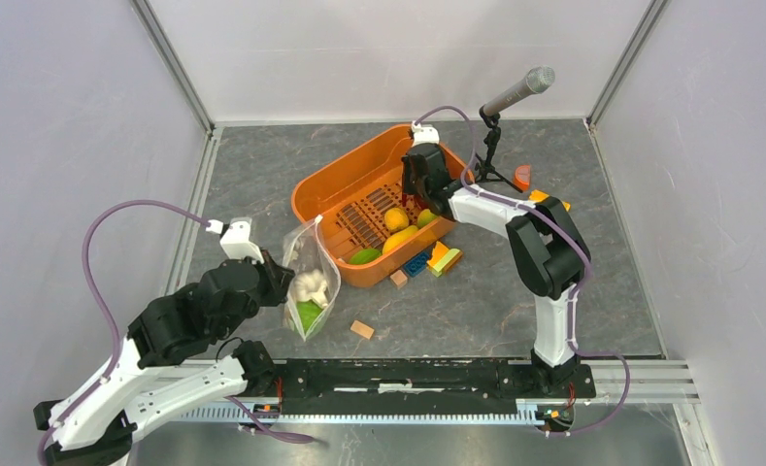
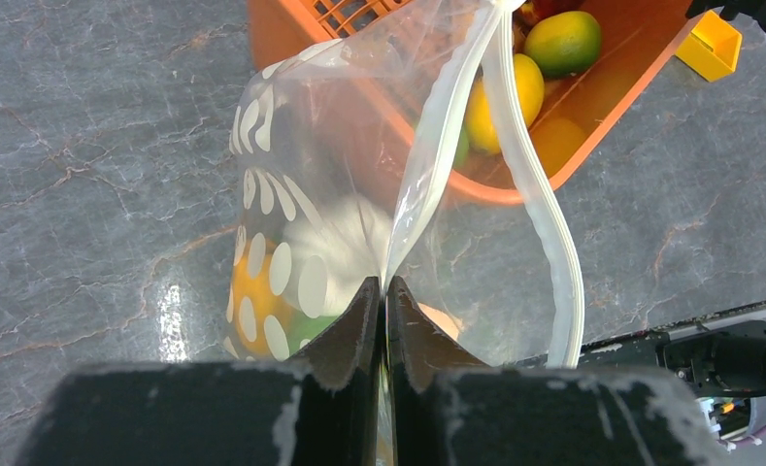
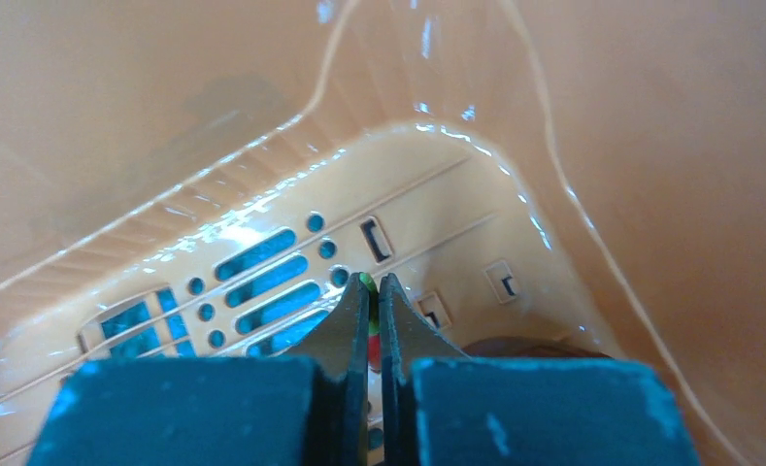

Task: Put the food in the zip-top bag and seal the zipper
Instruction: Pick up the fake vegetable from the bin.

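"Where was the zip-top bag when you looked?"

"It stood at the near left corner of the orange basket, with its mouth leaning against the basket's rim. The left gripper was clenched on one lip of the mouth, on the zipper, and held it up. The other lip hung away, so the mouth gaped toward the basket. Inside I saw the white garlic, something green under it, and a yellow-orange piece."

"And the right gripper?"

"Down inside the basket, near its middle, with the fingers pressed almost together. A thin sliver of red and green showed between the tips, so I believe it pinched the dark red piece. That view was very close, though, and I am not sure."

"The rest of the food?"

"Yellow pieces and a green one lay by the basket's near wall."

"So how should this step be done well?"

"In my opinion, lift straight up until the piece is above the basket's wall. Then carry it over the near left corner and lower it between the two lips, not onto one of them. Open the fingers only when the piece is below the zipper. Such a thin pinch may slip, so go slowly. The left gripper should keep the lip high and not pull, otherwise the bag could tip away from the basket."
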{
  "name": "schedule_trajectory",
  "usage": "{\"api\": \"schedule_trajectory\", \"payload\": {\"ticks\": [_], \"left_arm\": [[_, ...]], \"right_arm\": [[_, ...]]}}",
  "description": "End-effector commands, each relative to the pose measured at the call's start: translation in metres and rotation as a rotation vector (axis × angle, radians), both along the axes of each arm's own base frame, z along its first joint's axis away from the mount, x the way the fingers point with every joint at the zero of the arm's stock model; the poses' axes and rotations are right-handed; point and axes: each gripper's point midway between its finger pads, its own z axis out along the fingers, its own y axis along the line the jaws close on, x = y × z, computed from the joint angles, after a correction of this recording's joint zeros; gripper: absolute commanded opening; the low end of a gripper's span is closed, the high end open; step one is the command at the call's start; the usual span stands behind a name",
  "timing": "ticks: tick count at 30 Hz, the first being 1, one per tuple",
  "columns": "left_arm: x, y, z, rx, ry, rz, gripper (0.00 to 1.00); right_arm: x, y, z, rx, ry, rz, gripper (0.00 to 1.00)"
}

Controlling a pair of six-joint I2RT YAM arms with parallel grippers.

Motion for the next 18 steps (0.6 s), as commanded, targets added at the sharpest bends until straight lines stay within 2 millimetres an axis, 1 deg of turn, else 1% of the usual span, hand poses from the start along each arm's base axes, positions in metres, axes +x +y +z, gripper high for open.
{"api": "schedule_trajectory", "payload": {"ticks": [1,2,3,4,5,9,12,17,18], "left_arm": [[0.003,-0.005,0.004,-0.002,-0.022,-0.014,0.11],[0.003,-0.005,0.003,0.001,-0.017,-0.014,0.11],[0.004,-0.006,0.002,0.001,-0.015,-0.014,0.11],[0.004,-0.006,0.001,0.002,-0.012,-0.014,0.11],[0.004,-0.006,0.0,0.004,-0.011,-0.013,0.11],[0.004,-0.008,-0.002,0.006,-0.004,-0.017,0.11],[0.004,-0.007,-0.003,0.006,-0.004,-0.015,0.11],[0.004,-0.007,-0.005,0.011,-0.001,-0.012,0.11],[0.005,-0.008,-0.005,0.009,-0.002,-0.012,0.11]], "right_arm": [[0.006,0.009,0.053,0.083,-0.145,0.052,0.0],[0.003,0.009,0.058,0.093,-0.159,0.066,0.0],[-0.001,0.01,0.067,0.109,-0.182,0.08,0.0],[-0.006,0.009,0.071,0.121,-0.194,0.089,0.0],[-0.009,0.008,0.081,0.138,-0.224,0.098,0.0],[-0.024,-0.002,0.11,0.176,-0.315,0.106,0.0],[-0.035,-0.006,0.125,0.199,-0.356,0.124,0.0],[-0.055,-0.006,0.155,0.253,-0.447,0.189,0.0],[-0.061,-0.005,0.166,0.279,-0.485,0.216,0.0]]}}
